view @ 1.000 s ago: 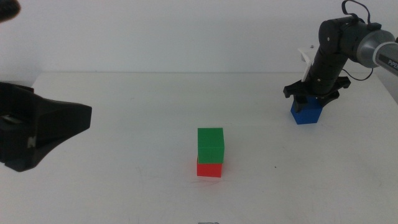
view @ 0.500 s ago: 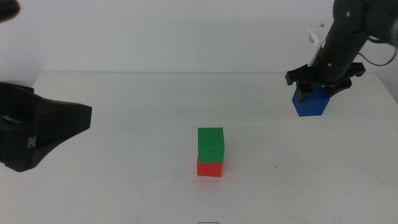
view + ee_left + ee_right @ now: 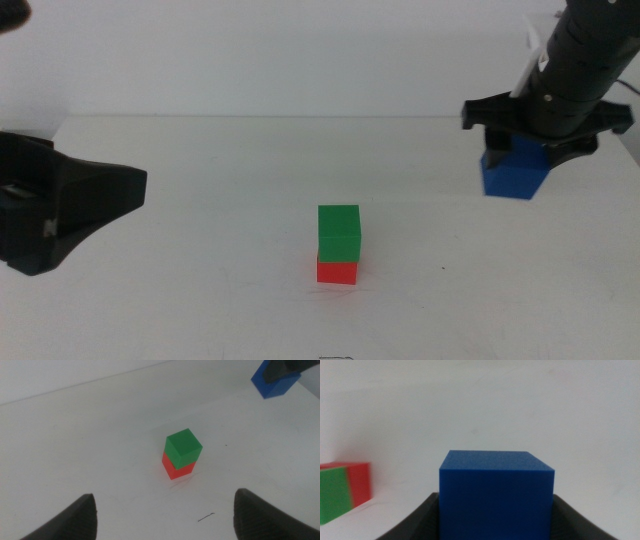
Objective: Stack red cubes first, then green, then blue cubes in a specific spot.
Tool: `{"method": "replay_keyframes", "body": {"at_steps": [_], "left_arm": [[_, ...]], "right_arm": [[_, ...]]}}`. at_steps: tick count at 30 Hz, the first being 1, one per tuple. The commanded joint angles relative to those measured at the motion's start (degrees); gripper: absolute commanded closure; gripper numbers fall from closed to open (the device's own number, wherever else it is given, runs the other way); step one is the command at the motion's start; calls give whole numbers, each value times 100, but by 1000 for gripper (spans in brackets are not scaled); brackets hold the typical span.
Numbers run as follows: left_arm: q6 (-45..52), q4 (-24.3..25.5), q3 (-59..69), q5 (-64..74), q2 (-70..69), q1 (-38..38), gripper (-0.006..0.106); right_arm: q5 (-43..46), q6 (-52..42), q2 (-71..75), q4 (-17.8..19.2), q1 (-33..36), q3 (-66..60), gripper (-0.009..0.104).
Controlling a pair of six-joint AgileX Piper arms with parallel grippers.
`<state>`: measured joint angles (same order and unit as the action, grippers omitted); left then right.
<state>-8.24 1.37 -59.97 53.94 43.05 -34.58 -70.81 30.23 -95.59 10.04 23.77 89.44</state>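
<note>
At the surface's centre, green cube [image 3: 338, 233] sits on red cube [image 3: 337, 270]; at 2 o'clock, the right end effector [image 3: 522, 150] grips the blue cube [image 3: 514, 175], left to place on top.

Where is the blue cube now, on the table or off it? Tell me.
Off it, it seems: the blue cube hangs clamped in the right gripper, away from the green cube stacked on the red cube.

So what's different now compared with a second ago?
The right gripper, shut on the blue cube, has lifted it off the table and toward the camera. The green cube on the red cube and the waiting left gripper stayed put.
</note>
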Motion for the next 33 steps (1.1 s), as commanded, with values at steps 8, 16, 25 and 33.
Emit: {"method": "replay_keyframes", "body": {"at_steps": [8, 16, 25, 33], "left_arm": [[-37, 4, -143, -396, -11, 4, 7], [-37, 4, -143, -396, -10, 4, 7], [-37, 4, -143, -396, 0, 4, 7], [-42, 4, -143, -396, -3, 4, 7]], "right_arm": [[-340, 631, 219, 273, 601, 153, 96], [-375, 846, -622, 31, 1304, 1219, 96], [-375, 865, -1523, -171, 1825, 2153, 96], [-375, 865, -1752, -251, 1846, 2258, 96]]}}
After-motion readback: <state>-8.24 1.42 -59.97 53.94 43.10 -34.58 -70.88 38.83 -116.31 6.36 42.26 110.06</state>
